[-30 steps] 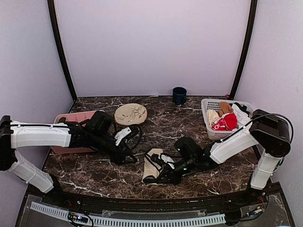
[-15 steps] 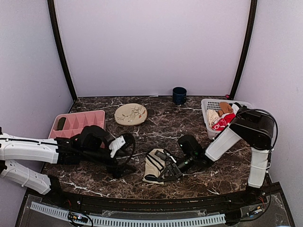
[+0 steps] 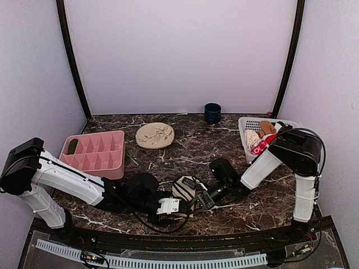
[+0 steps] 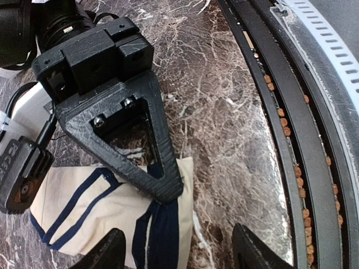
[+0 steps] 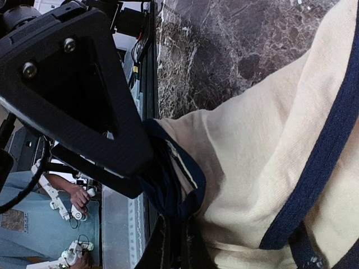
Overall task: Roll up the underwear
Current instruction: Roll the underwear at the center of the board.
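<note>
Gripping the underwear near the table's front edge to start rolling.
Right gripper is clamped on its hem; left gripper hovers just beside, jaws apart. Next, probably, the left must pinch the fabric too.

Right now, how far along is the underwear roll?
Done: the underwear looks folded over on itself, layers showing in the left wrist view. In hand: the right claw is shut on a bunched edge of it; the left claw is open at its near end, gripping nothing. Left: no tight roll is visible yet, so the rolling itself remains.
</note>
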Robot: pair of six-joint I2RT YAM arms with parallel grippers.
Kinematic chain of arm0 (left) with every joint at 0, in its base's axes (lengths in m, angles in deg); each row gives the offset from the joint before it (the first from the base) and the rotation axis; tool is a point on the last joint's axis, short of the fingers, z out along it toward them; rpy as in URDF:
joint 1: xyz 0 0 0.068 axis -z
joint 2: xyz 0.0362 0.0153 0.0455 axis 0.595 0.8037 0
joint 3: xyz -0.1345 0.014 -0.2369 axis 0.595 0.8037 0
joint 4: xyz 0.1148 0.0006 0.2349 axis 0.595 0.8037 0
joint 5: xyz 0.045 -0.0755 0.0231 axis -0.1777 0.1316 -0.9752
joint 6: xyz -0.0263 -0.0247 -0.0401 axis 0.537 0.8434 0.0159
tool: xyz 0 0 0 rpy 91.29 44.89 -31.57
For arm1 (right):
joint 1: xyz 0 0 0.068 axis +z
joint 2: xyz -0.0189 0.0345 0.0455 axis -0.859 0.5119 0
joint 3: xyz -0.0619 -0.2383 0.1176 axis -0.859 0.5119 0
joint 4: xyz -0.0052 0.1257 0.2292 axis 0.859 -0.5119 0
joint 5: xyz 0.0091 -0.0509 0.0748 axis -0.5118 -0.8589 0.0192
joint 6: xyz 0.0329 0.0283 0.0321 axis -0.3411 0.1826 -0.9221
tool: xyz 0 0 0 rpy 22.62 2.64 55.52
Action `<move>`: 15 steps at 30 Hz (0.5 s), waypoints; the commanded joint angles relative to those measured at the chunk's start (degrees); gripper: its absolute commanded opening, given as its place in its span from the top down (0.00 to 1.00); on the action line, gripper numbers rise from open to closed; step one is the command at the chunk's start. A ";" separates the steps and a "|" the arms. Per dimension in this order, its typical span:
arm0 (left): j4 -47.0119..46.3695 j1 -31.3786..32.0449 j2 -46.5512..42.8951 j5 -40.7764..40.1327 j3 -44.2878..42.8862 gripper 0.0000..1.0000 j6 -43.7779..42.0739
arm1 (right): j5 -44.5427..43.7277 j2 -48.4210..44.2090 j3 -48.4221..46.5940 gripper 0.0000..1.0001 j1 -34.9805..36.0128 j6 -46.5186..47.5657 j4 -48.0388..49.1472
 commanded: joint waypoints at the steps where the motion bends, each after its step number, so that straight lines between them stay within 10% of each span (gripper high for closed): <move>1: -4.80 0.46 3.86 -2.87 -1.91 0.39 -7.53 | 0.04 1.63 -0.84 1.00 -0.51 1.98 -2.72; 10: 2.42 0.40 9.83 0.01 -3.97 0.78 -4.37 | -1.28 -0.03 -1.34 0.99 -1.20 4.38 -4.42; 15: 9.05 -0.25 10.92 4.86 -7.18 0.93 6.02 | -8.77 -7.17 -1.07 0.79 -1.28 14.65 -13.48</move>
